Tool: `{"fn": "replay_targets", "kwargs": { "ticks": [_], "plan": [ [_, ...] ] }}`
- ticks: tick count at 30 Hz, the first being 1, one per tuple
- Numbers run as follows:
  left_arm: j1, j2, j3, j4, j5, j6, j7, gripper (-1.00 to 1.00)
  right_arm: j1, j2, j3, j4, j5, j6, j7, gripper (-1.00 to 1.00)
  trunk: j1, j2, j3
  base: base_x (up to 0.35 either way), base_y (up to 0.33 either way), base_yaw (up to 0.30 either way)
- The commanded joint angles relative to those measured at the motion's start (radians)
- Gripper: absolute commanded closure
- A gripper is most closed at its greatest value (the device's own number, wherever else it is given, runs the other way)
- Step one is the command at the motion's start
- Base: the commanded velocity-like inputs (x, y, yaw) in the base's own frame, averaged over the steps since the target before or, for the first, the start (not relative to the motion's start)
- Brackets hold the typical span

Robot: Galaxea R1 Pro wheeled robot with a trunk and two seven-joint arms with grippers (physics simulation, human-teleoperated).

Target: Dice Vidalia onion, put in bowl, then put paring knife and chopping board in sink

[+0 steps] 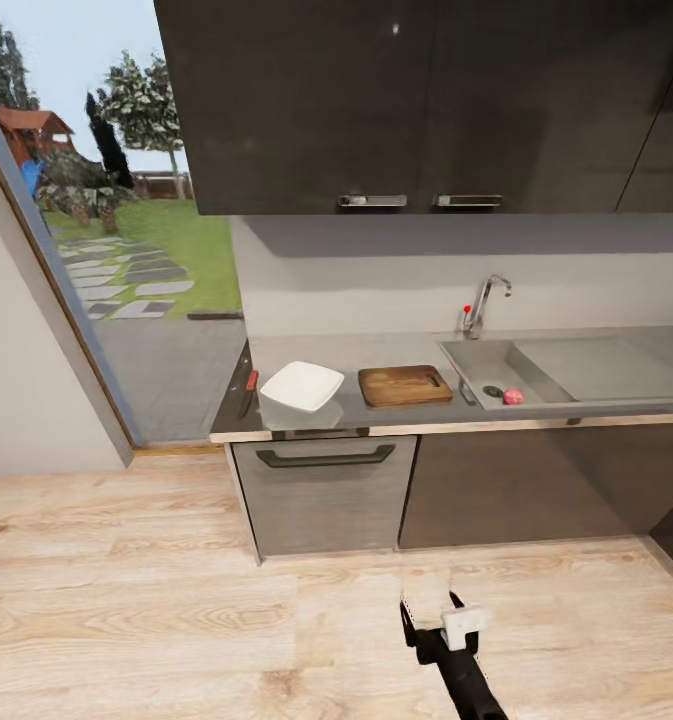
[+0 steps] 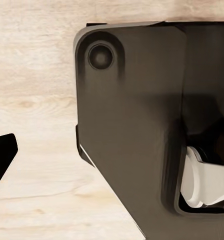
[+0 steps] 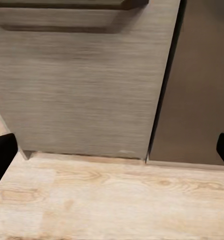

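The Vidalia onion [image 1: 513, 396], a small pinkish ball, lies in the sink [image 1: 476, 358] beside the dark drain. On the countertop [image 1: 376, 350], left of the basin, sits the brown chopping board [image 1: 405, 384], and further left the white bowl [image 1: 303, 385]. The paring knife [image 1: 249, 391], with a red handle, lies at the counter's left end. My right gripper [image 1: 428, 603] hangs low over the floor, far short of the counter, open and empty; its fingertips [image 3: 2, 152] frame the cabinet front. One left fingertip [image 2: 2, 156] shows at the picture's edge beside my dark body [image 2: 132, 125].
Dark wall cabinets [image 1: 416, 100] hang above the counter. A grey drawer front with a handle [image 1: 324, 458] sits under the bowl, next to dark cabinet doors [image 1: 516, 490]. A chrome tap [image 1: 483, 300] stands behind the basin. Wooden floor [image 1: 176, 620] lies between me and the counter; a glass opening [image 1: 126, 250] is on the left.
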Motion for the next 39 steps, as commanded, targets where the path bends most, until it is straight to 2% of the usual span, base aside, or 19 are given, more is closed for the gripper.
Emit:
{"fn": "replay_targets", "kwargs": {
  "ticks": [1,7,10,12,19,23,31,39],
  "plan": [
    [0.0,0.002,-0.003,-0.001,0.002,-0.003,0.001,-1.0,0.002,0.0,-0.002,0.019,0.007,-0.023,0.002,-1.0,0.001,-0.002,-0.002,0.0,0.0,0.0],
    [0.0,0.009,-0.003,-0.001,0.002,-0.002,0.0,-1.0,0.012,0.0,-0.002,0.203,0.009,-0.2,0.001,-1.0,0.001,-0.002,-0.002,0.0,0.0,0.0],
    [0.0,0.01,-0.003,-0.001,0.002,-0.003,-0.001,-1.0,0.014,0.0,-0.004,0.331,0.009,-0.307,0.0,-1.0,0.001,-0.002,-0.002,0.0,0.0,0.0],
    [0.0,0.01,-0.004,-0.002,0.002,-0.004,-0.002,-1.0,0.014,0.0,-0.006,0.376,0.009,-0.334,-0.001,-1.0,0.001,-0.002,-0.002,0.0,0.0,0.0],
    [0.0,0.01,-0.005,-0.005,0.002,-0.007,-0.003,-1.0,0.014,-0.017,-0.01,0.477,0.004,-0.359,-0.007,-1.0,0.001,-0.002,-0.002,0.0,0.0,0.0],
    [0.0,0.01,-0.006,-0.007,0.002,-0.007,-0.004,-1.0,0.015,-0.021,-0.013,0.503,0.003,-0.359,-0.025,-1.0,0.001,-0.002,-0.002,0.0,0.0,0.0],
    [0.0,0.009,-0.006,-0.005,0.002,-0.008,-0.004,-1.0,0.017,-0.019,-0.014,0.509,0.003,-0.362,-0.083,-1.0,0.001,-0.002,-0.002,0.0,-0.019,0.0],
    [0.0,0.008,-0.006,-0.004,0.002,-0.007,-0.003,-1.0,0.018,-0.021,-0.014,0.512,0.001,-0.36,-0.158,-1.0,0.001,-0.002,-0.002,0.0,-0.24,0.0]
  ]
}}
